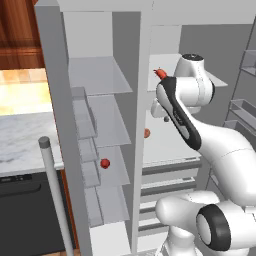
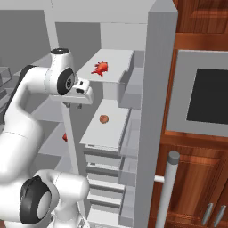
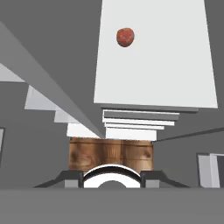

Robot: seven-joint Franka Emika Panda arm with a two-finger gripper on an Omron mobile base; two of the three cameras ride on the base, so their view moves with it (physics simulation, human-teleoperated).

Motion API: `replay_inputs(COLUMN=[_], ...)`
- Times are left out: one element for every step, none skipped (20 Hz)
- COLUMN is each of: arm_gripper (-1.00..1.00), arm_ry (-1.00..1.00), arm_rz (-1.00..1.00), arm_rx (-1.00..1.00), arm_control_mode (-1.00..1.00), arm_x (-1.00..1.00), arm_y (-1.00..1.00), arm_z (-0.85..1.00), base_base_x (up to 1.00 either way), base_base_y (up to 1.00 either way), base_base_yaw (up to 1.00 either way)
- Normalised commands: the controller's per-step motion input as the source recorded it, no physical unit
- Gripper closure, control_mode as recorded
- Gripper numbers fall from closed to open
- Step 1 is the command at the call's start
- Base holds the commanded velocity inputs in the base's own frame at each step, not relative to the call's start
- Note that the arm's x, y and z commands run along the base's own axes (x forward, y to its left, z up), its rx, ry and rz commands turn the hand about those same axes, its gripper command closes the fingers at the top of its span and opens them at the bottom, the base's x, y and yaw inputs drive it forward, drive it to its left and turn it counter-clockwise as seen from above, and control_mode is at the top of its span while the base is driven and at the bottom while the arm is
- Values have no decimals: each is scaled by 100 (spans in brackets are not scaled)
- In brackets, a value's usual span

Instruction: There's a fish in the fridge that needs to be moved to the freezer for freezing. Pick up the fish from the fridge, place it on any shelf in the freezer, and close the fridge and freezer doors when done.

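Fish (image 2: pixel 100 68): lying near the left front edge of the upper fridge (image 2: pixel 111 62) shelf.
Pincer (image 2: pixel 73 105): hanging below that shelf's front edge, empty; jaw spread cannot be told.
Orange-red ball (image 3: pixel 125 37): sitting mid-shelf below.
Doors: standing open.

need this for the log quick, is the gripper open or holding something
Gripper: open, holding nothing; the tiny spiky red fish lies apart from it.

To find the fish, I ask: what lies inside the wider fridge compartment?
On the upper pale shelf lies the spiky red fish; on the shelf below, a round orange-red ball. The contents of the closed drawers are hidden.
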Motion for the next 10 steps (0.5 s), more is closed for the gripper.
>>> replay_inputs(arm_gripper=[-100, -100, -100, -100, -100, -100, -100, -100, -100, -100], arm_ry=[0, 0, 0, -1, -10, -13, -12, -16, -17, -21], arm_rz=[0, 0, 0, 0, 0, 0, -1, 0, -1, -1], arm_rx=[0, 0, 0, 0, 0, 0, 0, 0, 0, 0], arm_control_mode=[-100, -100, -100, -100, -100, -100, -100, -100, -100, -100], arm_x=[-1, -9, -17, -34, -25, -37, -34, -28, -24, -21], arm_y=[0, 0, 0, 0, 0, 0, -4, -4, -11, -15], arm_z=[0, 0, 0, 0, 0, 6, 33, 31, 43, 49], base_base_x=[0, 0, 0, 0, 0, 0, 0, 0, 0, 0], base_base_y=[0, 0, 0, 0, 0, 0, 0, 0, 0, 0], base_base_yaw=[0, 0, 0, 0, 0, 0, 0, 0, 0, 0])
